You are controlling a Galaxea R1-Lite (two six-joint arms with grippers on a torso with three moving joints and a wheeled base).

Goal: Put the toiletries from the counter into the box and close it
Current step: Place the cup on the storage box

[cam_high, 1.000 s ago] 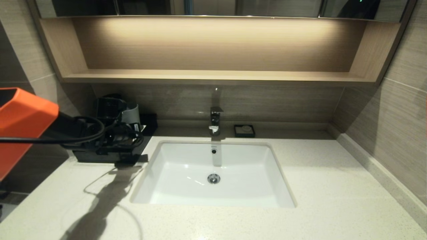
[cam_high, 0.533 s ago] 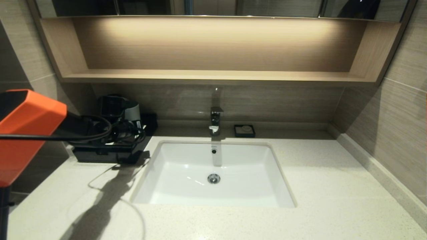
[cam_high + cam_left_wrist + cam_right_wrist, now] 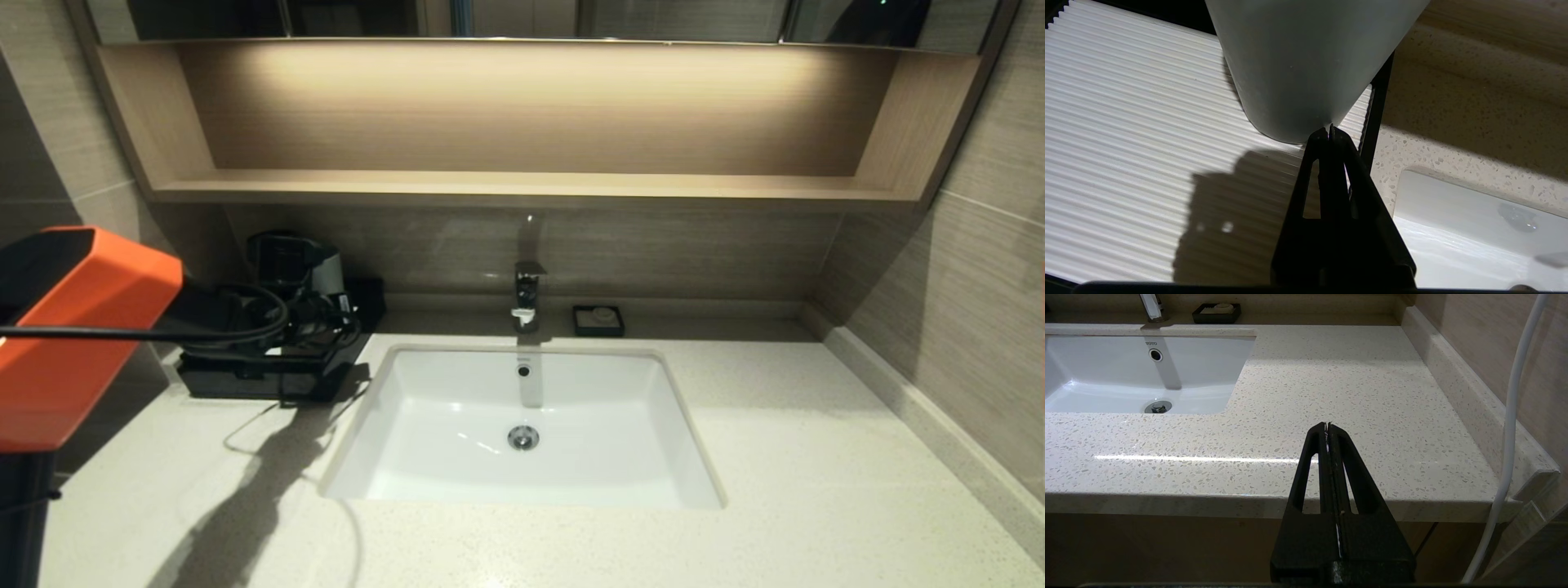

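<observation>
Speckled cream surface (image 3: 735, 457) with white sink (image 3: 522, 425), wooden shelf (image 3: 522, 186) above, faucet (image 3: 527, 294) and soap dish (image 3: 598, 320) behind. We see black box (image 3: 261, 380) at back-left beside sink, white ribbed top showing; contents hidden, sachets nowhere visible. Left pincer (image 3: 1329, 131) closed, empty, tips at grey cup (image 3: 1306, 65) over box. Right pincer (image 3: 1327, 426) closed, parked before surface edge.

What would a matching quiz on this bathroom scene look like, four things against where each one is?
1. grey cup
2. soap dish
3. right gripper
4. box

A. on the counter, left of the sink
B. right of the tap
C. before the counter's front edge
D. on the box's ribbed white panel

Pairs: 1-D, 2-B, 3-C, 4-A
</observation>
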